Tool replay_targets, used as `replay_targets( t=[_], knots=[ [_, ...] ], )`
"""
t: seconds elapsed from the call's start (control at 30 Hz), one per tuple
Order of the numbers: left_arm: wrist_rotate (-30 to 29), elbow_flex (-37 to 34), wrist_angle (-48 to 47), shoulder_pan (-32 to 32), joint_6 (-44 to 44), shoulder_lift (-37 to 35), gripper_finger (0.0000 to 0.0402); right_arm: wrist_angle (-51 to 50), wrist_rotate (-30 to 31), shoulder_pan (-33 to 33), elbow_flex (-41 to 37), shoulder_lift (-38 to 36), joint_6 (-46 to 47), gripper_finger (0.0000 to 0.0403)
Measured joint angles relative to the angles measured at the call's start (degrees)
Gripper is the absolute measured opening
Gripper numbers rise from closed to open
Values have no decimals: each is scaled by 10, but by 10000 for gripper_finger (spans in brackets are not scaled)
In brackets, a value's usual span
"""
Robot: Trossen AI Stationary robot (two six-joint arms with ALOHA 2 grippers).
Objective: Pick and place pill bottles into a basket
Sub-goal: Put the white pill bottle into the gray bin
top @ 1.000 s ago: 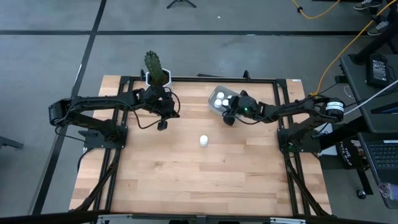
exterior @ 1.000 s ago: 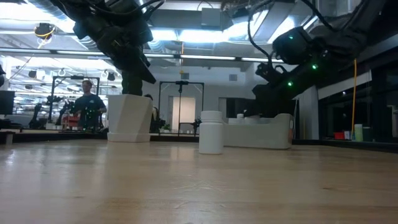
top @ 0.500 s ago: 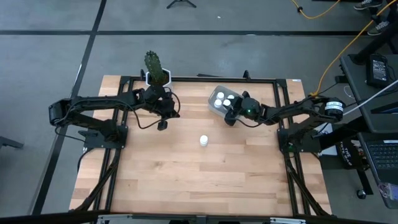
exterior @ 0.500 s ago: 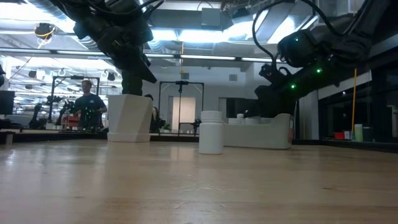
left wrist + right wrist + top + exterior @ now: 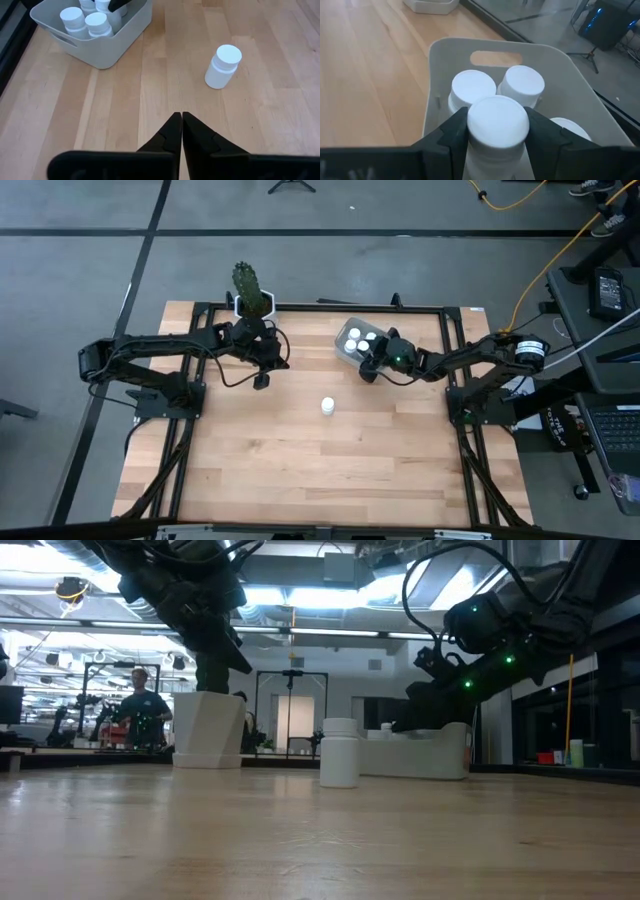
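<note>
Right tool clamped on a bottle over the basket near the worktop's far edge; probably best lowered into a gap, then released. Left tool shut, empty.

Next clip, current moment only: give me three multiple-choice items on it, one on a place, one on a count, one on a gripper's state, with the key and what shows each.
1. Where does the lone small white capped pill bottle stand?
A. on the bare wooden table
B. in the tray
C. in the plant pot

2. How many bottles stand outside the shallow pale grey plastic tray?
A. none
B. one
C. three

3. What is the right gripper doing?
A. open, empty
B. shut, empty
C. gripping a bottle over the tray

Key: 1 A, high view shows it alone mid-table; 2 B, only that one stands apart; 3 C, right wrist view shows fingers clamping its cap.
</note>
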Motion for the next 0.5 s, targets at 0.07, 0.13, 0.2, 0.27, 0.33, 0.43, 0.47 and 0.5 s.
replay_targets(
  t=[0.07, 0.13, 0.2, 0.27, 0.33, 0.43, 0.47, 0.5],
  knots=[
    [0, 0, 0, 0, 0, 0, 10, -2, -3, 0, 0, 0, 11, 154],
    [0, 0, 0, 0, 1, 0, 10, -5, -3, 0, 0, 5, 18, 154],
    [0, 0, 0, 0, 1, 0, 7, -5, -4, 0, 0, 9, 21, 157],
    [0, 0, 0, 0, 1, 0, 4, -1, -4, 0, 0, 13, 23, 161],
    [0, 0, 0, 0, 1, 0, 2, 0, -4, 0, 0, 17, 25, 160],
    [0, 0, 0, 0, 1, 0, 2, 1, -4, 0, 0, 18, 25, 154],
    [0, 0, 0, 0, 2, 0, 3, 2, -4, 0, 0, 18, 25, 154],
    [0, 0, 0, 0, 2, 0, 5, 2, -4, 0, 0, 18, 25, 154]
  ],
)
